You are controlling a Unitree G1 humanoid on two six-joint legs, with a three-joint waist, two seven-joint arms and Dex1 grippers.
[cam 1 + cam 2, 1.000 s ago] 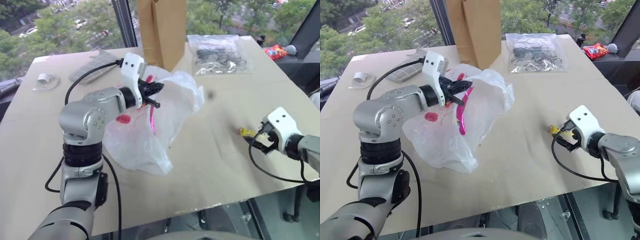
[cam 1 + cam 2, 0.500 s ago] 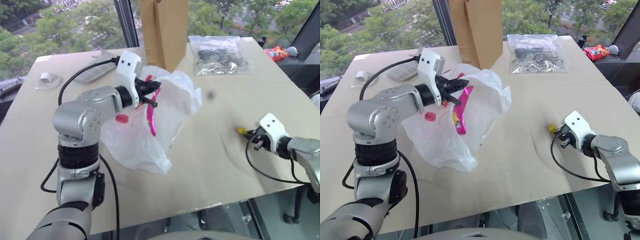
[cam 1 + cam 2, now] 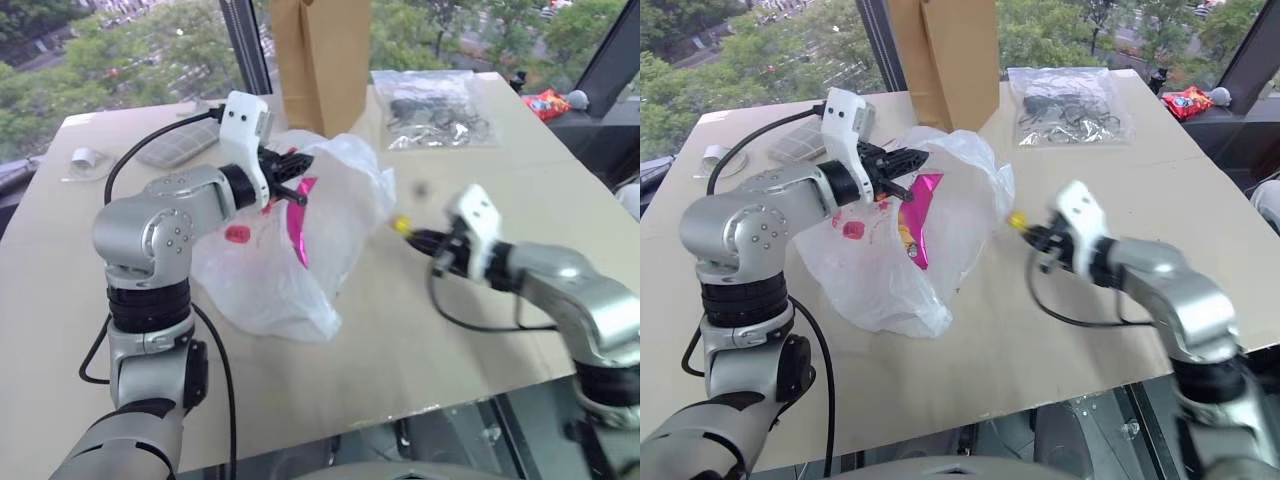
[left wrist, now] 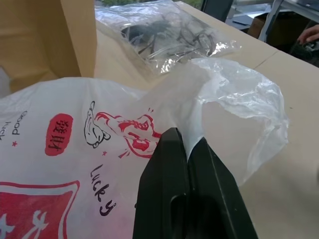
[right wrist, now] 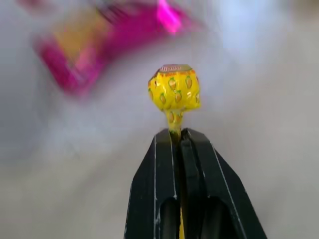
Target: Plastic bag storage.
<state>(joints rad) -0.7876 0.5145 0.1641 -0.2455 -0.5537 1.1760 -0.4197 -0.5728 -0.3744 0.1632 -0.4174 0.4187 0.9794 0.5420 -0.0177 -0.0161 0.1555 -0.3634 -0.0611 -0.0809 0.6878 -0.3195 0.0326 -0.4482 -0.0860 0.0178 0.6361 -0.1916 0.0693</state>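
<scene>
From the head, the plastic bag [image 3: 290, 250] lay crumpled in the middle of the table [image 3: 450, 330], near the brown paper bag [image 3: 320, 60]. The left gripper [image 3: 295, 180] held its top edge up. The right gripper [image 3: 415, 238] sat just beside the bag.

Left wrist view – both fingers [image 4: 167, 189] were pinched tight on the thin plastic.

Right wrist view – the fingers were squeezed on a yellow lollipop [image 5: 174, 89].

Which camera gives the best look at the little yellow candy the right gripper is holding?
The right wrist view: the yellow lollipop sits close up, pinched by its stick in the right gripper. Both head views show it as a small yellow dot near the plastic bag.
</scene>
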